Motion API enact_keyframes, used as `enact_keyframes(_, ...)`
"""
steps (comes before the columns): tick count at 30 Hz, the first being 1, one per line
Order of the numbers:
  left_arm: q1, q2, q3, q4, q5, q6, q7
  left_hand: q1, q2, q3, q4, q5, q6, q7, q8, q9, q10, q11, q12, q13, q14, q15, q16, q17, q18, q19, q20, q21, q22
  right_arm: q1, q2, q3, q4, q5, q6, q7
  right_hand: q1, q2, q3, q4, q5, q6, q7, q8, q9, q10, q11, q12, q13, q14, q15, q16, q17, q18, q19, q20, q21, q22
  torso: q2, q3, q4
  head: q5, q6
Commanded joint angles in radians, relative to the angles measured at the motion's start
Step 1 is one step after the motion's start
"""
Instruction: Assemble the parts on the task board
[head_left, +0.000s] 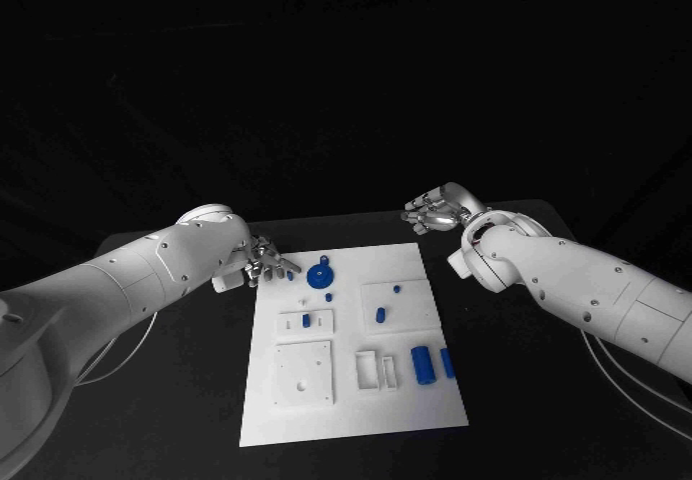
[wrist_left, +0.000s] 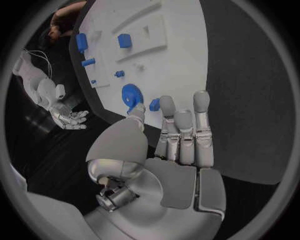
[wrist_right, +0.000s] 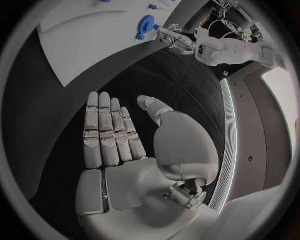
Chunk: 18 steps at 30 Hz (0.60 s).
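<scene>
White task board (head_left: 353, 400) lies mid-table (head_left: 173, 250); blue parts (head_left: 423, 365) sit on it. Left hand (head_left: 260, 265), empty with fingers loosely apart, hovers at its far-left corner beside the blue disc (head_left: 320, 274). Right hand (head_left: 433, 212), flat and empty, hangs beyond its far-right corner.

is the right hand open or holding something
Open: the right hand holds nothing, its fingers straight over bare black table.

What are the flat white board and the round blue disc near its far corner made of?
The flat white board looks like matte plastic: an even white surface without glare. The round blue disc seems to be moulded or printed plastic, judging by its uniform colour and dull finish. Neither can be settled by look alone.
</scene>
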Motion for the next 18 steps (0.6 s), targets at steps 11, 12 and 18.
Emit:
enact_keyframes(11,0.000,0.007,0.001,-0.005,0.007,0.011,0.005,0.024,0.042,-0.008,-0.036,0.008,0.017,0.002,-0.030,-0.008,0.009,0.001,0.006,0.001,0.005,-0.001,0.002,0.002,0.009,-0.008,-0.001,0.009,0.020,0.001,0.002,0.001,0.000,0.002,-0.005,0.006,0.000,-0.008,0.006,-0.001,0.006,-0.005,-0.001,0.002,-0.001,-0.009,0.002,-0.006,-0.002,-0.006,0.001,-0.003,-0.001,0.003,-0.008,0.001,-0.003,-0.002,0.001,0.0007,0.0003,-0.004,-0.001)
enact_keyframes(12,0.000,0.007,0.001,-0.005,0.007,0.012,0.005,0.026,0.044,-0.007,-0.037,0.008,0.017,0.002,-0.030,-0.008,0.009,0.000,0.006,0.001,0.006,-0.001,0.002,0.002,0.009,-0.008,-0.001,0.009,0.020,0.001,0.002,0.001,0.000,0.002,-0.005,0.006,0.000,-0.008,0.006,-0.001,0.006,-0.005,-0.001,0.002,-0.001,-0.009,0.002,-0.006,-0.002,-0.006,0.001,-0.003,-0.001,0.003,-0.008,0.001,-0.003,-0.002,0.001,0.0007,0.0003,-0.004,-0.001)
enact_keyframes(18,0.000,0.010,0.001,-0.005,0.008,0.017,0.007,0.042,0.061,0.002,-0.048,0.012,0.016,0.002,-0.034,-0.008,0.009,0.000,0.006,0.001,0.006,-0.001,0.002,0.002,0.009,-0.008,-0.002,0.009,0.020,0.001,0.004,0.001,-0.001,0.002,-0.005,0.006,0.000,-0.007,0.007,0.000,0.006,-0.006,-0.001,0.002,-0.001,-0.009,0.002,-0.006,-0.002,-0.007,0.001,-0.002,-0.001,0.003,-0.009,0.001,-0.003,-0.001,0.001,0.0006,-0.0007,-0.004,-0.001)
